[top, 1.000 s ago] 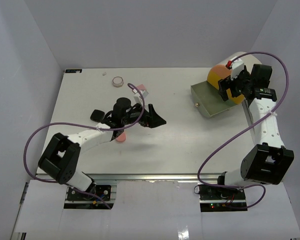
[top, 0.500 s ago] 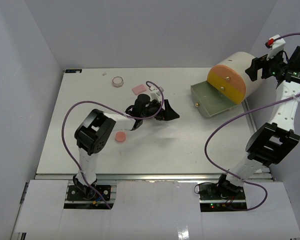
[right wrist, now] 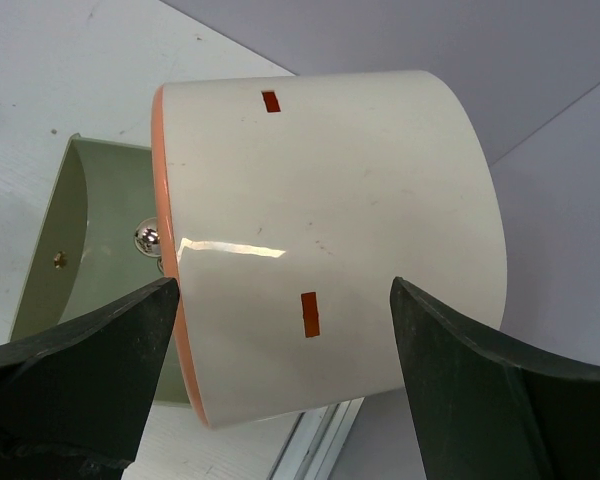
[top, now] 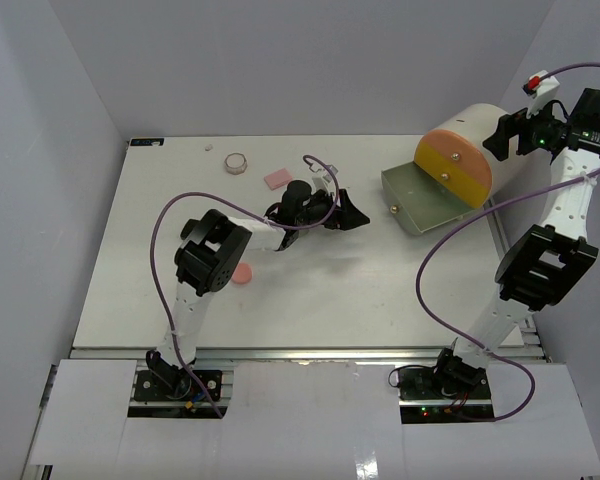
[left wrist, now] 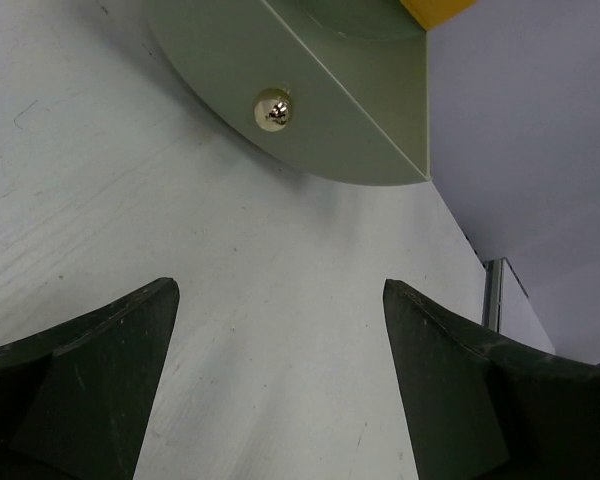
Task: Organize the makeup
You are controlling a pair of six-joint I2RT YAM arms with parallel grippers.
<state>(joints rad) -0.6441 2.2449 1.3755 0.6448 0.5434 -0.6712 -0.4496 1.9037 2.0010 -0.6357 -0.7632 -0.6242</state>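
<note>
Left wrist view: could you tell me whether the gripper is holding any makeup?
No, the left gripper stands wide open, with nothing but bare table showing in the gap.

Cream case (right wrist: 320, 250) with small orange marks; sage-green drawer (top: 425, 205); pink disc (top: 241, 272), possibly salmon.

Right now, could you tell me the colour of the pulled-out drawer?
Grey-green drawer, clearest from the left wrist.

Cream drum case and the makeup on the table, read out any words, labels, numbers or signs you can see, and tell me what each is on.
None can be read in any view.
The cream drum case bears only two small orange marks, no letters.
The pink pad, pink disc and round jar are too small to show any label.
</note>
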